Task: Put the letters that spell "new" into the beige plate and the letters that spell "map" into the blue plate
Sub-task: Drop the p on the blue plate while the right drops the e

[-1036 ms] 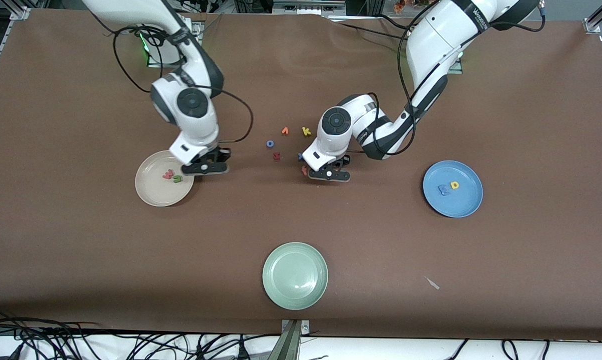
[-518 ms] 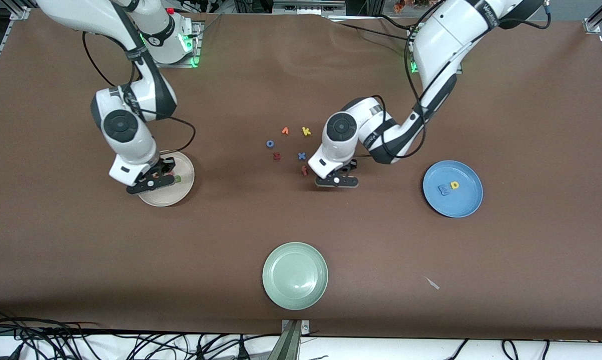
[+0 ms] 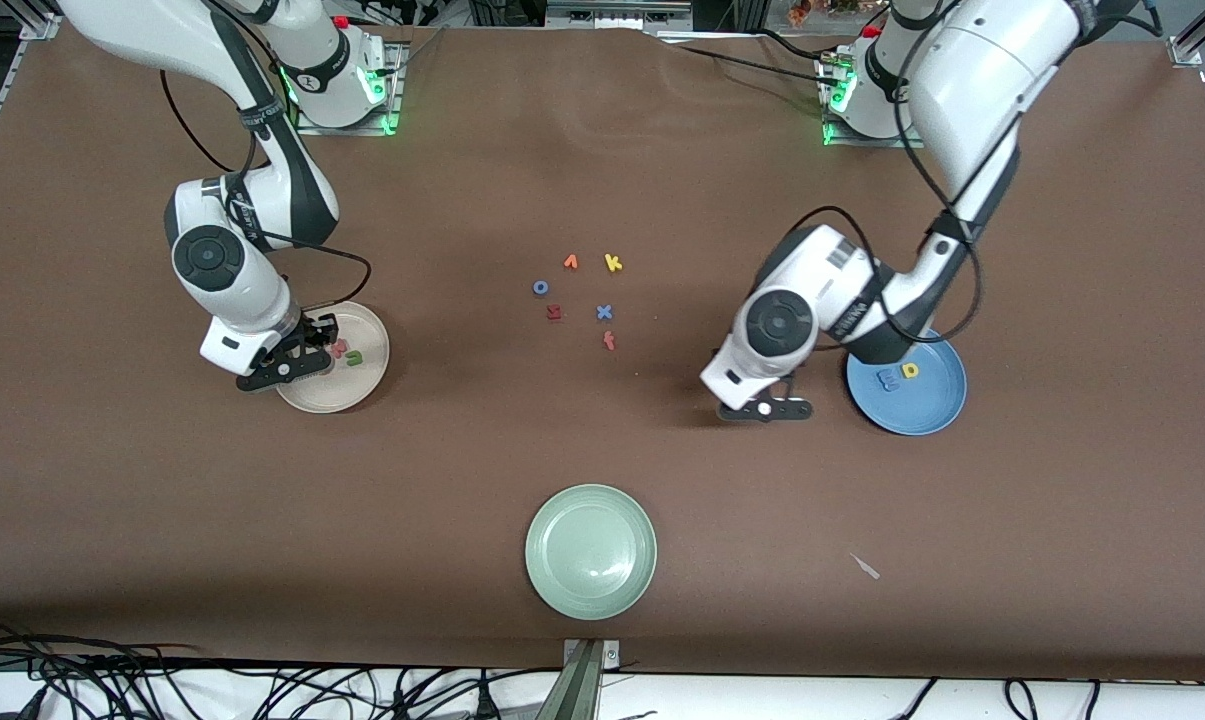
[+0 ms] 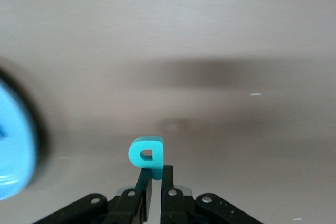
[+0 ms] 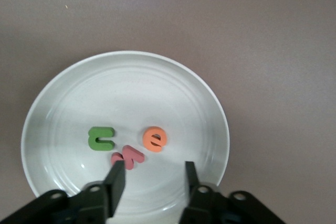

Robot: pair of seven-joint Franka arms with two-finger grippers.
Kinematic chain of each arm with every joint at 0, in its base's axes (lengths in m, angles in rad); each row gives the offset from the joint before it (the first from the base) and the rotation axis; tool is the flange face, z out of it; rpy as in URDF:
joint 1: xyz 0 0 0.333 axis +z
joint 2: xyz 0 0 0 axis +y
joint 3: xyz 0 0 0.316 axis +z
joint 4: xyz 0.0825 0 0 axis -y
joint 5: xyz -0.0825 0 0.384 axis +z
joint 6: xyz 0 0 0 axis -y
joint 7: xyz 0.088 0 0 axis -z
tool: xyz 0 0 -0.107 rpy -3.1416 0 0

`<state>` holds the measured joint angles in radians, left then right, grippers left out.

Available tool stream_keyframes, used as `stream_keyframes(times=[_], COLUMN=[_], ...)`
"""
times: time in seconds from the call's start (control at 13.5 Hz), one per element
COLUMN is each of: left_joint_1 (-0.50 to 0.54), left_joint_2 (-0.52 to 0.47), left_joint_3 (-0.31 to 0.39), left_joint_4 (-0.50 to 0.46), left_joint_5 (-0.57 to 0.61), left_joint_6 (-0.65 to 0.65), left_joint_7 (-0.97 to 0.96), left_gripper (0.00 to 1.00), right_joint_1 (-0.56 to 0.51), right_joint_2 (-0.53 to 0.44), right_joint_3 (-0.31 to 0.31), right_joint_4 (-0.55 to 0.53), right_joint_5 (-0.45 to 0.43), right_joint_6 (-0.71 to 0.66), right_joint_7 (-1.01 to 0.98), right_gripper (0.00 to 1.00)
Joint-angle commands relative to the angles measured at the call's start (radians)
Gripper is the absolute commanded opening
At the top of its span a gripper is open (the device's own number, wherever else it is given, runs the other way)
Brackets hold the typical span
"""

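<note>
- Front view shows the brown, matte table cover [image 3: 602,130] with three round, shallow, raised-rim plates on it: the beige plate [image 3: 366,378] toward the right arm's end, the blue plate [image 3: 930,410] toward the left arm's end, and a pale green plate [image 3: 591,550] nearest the front camera
- Right wrist view reads the foam letters in the beige plate: a green n [image 5: 101,138], a pinkish-red w [image 5: 127,156] and an orange e [image 5: 155,139] with a round loop; the w lies between the other two and just beside them, all flat on the glossy cream surface
- Right gripper [image 5: 152,184] hangs over the beige plate's rim, its black fingers spread apart with nothing between them
- Left gripper [image 4: 156,182] is over bare table just beside the blue plate; its fingers are pressed onto the stem of a teal p [image 4: 147,153], which stands upright in the pinch, its loop clear of the tips
- Blue plate holds a blue m [image 3: 888,378] and a yellow a [image 3: 910,370], side by side
- Mid-table, well apart from every plate, lie loose letters: an orange v [image 3: 571,262], a yellow k [image 3: 613,263], a blue o [image 3: 541,287], a blue x [image 3: 604,312], a dark red letter [image 3: 554,312] and an orange-red one [image 3: 609,341] I cannot read
</note>
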<state>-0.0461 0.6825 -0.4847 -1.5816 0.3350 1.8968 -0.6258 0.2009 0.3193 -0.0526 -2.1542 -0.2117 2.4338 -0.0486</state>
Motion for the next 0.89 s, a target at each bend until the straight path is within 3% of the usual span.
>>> stream_keyframes(times=[0.0, 0.37, 0.52, 0.67, 0.74, 0.81], left_joint_1=[0.089, 0.27, 0.305, 0.324, 0.328, 0.33], left_joint_2=[-0.044, -0.07, -0.064, -0.043, -0.032, -0.031], left_joint_3=[-0.005, -0.002, 0.001, 0.012, 0.011, 0.011], left_joint_4=[-0.005, -0.017, -0.021, -0.023, -0.023, -0.021], left_joint_5=[-0.028, -0.019, -0.007, 0.039, 0.056, 0.061], left_joint_6=[-0.097, -0.203, -0.217, -0.214, -0.216, -0.216], left_joint_7=[0.168, 0.458, 0.515, 0.555, 0.558, 0.575], left_gripper=[0.0, 0.0, 0.0, 0.0, 0.32, 0.76], right_joint_1=[0.002, 0.003, 0.003, 0.003, 0.003, 0.003], right_joint_2=[-0.022, -0.057, -0.091, -0.121, -0.131, -0.144], right_joint_3=[-0.007, 0.002, 0.025, 0.025, 0.023, 0.019], right_joint_4=[0.008, 0.094, 0.183, 0.307, 0.377, 0.433], right_joint_5=[0.034, 0.032, 0.038, 0.148, 0.21, 0.239], right_joint_6=[0.004, -0.041, -0.169, -0.368, -0.465, -0.546], right_joint_7=[-0.024, -0.031, -0.03, -0.031, -0.036, -0.054], right_gripper=[1.0, 1.0, 1.0, 1.0, 1.0, 1.0])
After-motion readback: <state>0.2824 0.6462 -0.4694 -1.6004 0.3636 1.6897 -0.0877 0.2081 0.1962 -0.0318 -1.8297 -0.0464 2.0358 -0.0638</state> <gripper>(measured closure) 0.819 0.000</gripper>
